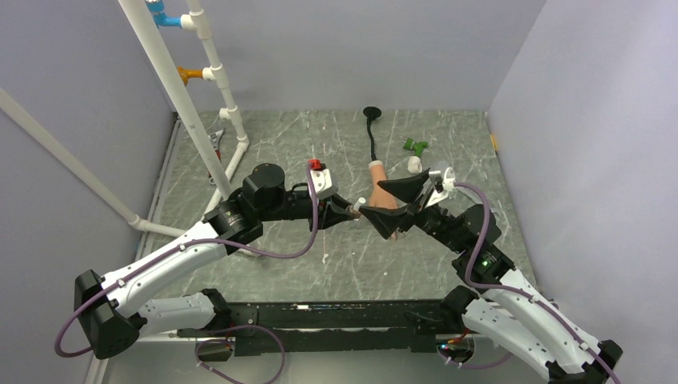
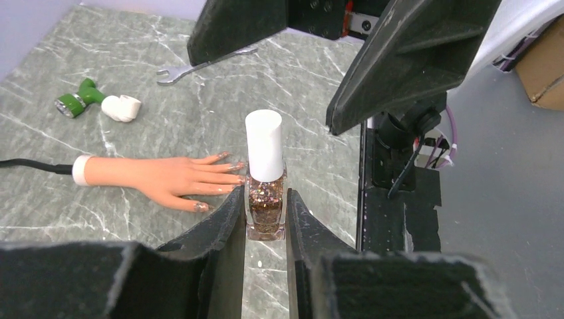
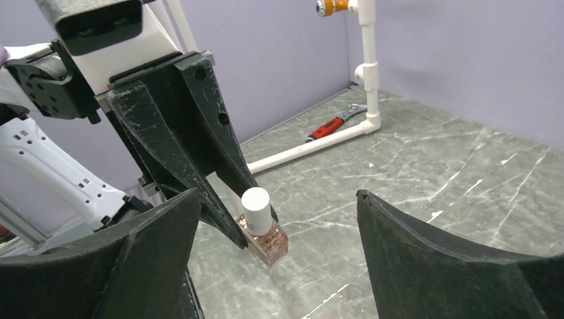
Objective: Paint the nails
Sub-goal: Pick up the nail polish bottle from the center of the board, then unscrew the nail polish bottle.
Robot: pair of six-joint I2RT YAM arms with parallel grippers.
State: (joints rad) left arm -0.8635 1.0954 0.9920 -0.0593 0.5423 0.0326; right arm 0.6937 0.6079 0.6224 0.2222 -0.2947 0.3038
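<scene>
Above the marbled table (image 1: 320, 268), opening the polish: my left gripper (image 2: 265, 199) clamps the bottle (image 2: 265, 214), my right gripper (image 3: 278, 194), jaws spread, must grip the white cap (image 2: 264, 143).

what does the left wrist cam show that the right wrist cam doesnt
Only the left wrist view: the mannequin hand lying flat with its nails, a green-and-white fitting and a silver wrench. Only the right wrist view: the white pipe frame with an orange fitting, and a red-handled wrench. Both: the glitter polish bottle, white cap on, clamped in the left gripper.
</scene>
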